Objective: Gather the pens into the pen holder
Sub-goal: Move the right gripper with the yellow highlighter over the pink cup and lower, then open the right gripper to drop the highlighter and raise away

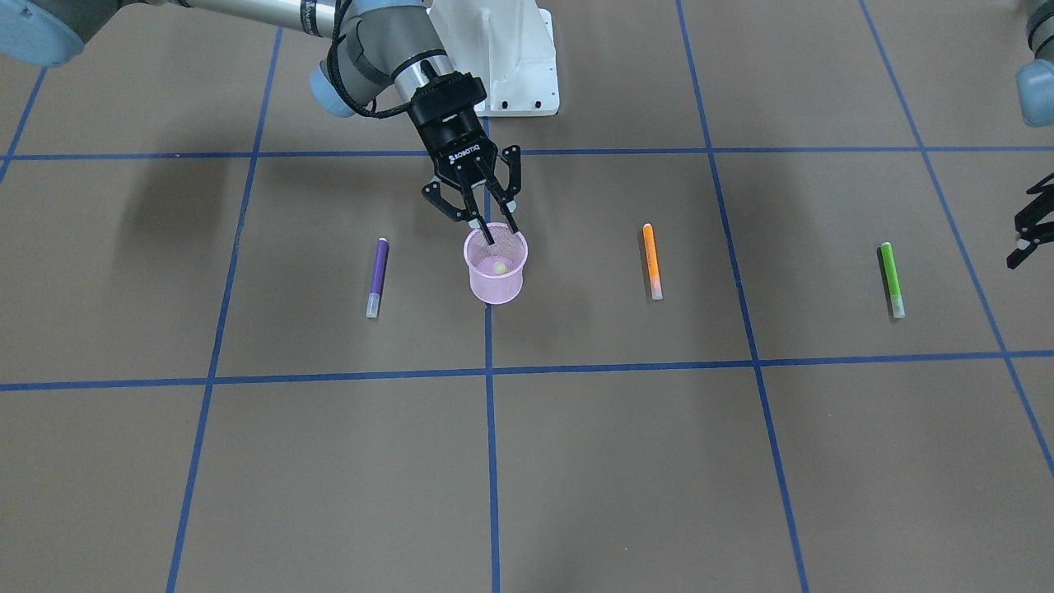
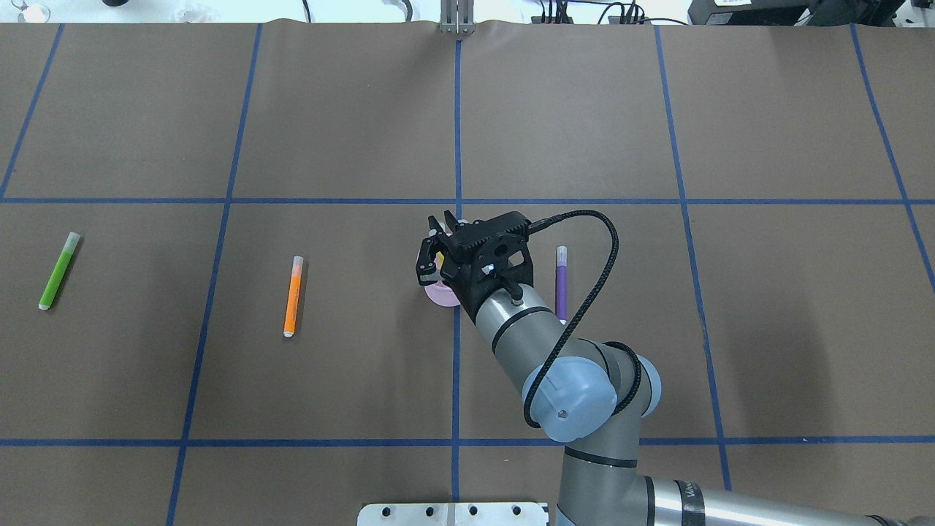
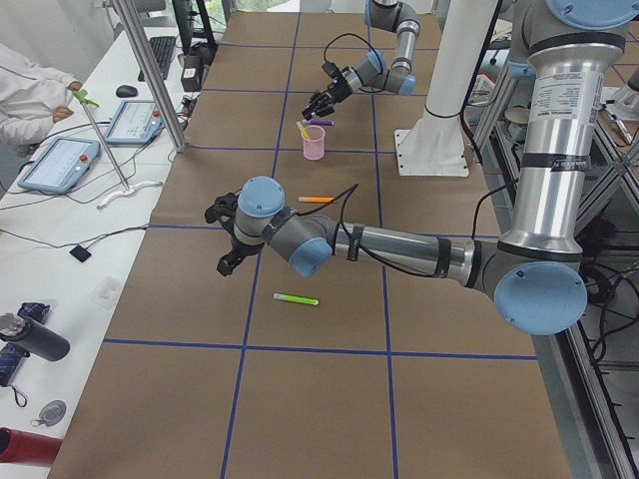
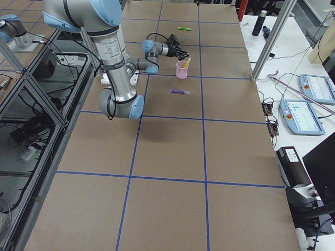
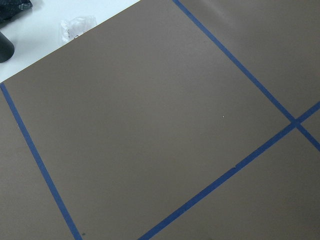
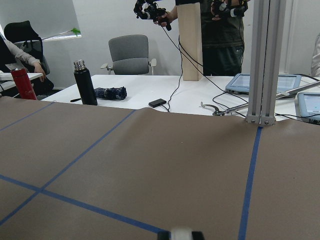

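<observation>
The pink mesh pen holder (image 1: 496, 288) stands upright near the table's middle. A yellow pen (image 1: 499, 267) leans inside it, its top sticking out over the rim (image 3: 303, 129). My right gripper (image 1: 503, 235) hovers tilted over the holder, open, with its fingertips above the rim on either side of the pen. Three more pens lie flat on the table. The purple pen (image 1: 377, 277) is beside the holder, the orange pen (image 1: 652, 261) on the holder's other side, and the green pen (image 1: 892, 279) farther out. My left gripper (image 1: 1021, 247) hangs open beyond the green pen, holding nothing.
Brown table paper with a blue tape grid (image 1: 489, 371). The white robot base (image 1: 510, 58) is behind the holder. Side benches carry tablets (image 3: 60, 165), bottles (image 6: 85, 82) and cables, and people stand beyond the far edge. A metal post (image 6: 261, 60) rises at the table's far edge.
</observation>
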Robot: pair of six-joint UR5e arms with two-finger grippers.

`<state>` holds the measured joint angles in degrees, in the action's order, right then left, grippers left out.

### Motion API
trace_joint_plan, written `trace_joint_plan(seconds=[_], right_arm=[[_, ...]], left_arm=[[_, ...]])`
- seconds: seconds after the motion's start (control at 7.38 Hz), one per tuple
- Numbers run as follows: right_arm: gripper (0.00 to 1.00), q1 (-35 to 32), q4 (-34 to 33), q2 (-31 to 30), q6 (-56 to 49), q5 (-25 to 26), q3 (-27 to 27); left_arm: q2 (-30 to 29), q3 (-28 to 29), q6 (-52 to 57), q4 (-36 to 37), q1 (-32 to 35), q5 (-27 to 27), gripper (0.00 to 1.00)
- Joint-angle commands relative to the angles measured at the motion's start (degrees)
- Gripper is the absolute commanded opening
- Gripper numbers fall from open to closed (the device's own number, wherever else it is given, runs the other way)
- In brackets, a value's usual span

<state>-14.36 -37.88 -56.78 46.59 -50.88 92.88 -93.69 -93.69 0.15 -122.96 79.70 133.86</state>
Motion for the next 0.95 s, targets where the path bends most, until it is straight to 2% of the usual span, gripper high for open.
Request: trace_joint_plan(seconds=[0.0,0.27,0.41,0.68,0.81], right_arm=[[0.98,-0.05,0.00,0.44,-0.01,-0.27,0.72],[0.99,-2.32,-0.43,0.44,1.04,-3.67,2.21],[0.99,-5.38,-5.40,0.44,4.00,-7.09,2.82],[0.99,-14.42,-20.40,-0.17,8.59,-22.34,7.72],[0.99,-18.90,-27.18,-0.26,8.60,-29.90,9.32]], left_arm=[[0.00,0.09,-0.24,0.00,-0.07,0.00,1.00],[0.09,0.26,-5.83,-0.09,-1.90,-0.09,1.00],[0.17,0.26,-11.70,-0.26,-3.40,-0.26,1.00],[2.01,0.18,-21.73,-1.05,-5.16,-1.57,1.00],[3.15,0.18,-23.34,-0.97,-7.78,-4.89,1.00]])
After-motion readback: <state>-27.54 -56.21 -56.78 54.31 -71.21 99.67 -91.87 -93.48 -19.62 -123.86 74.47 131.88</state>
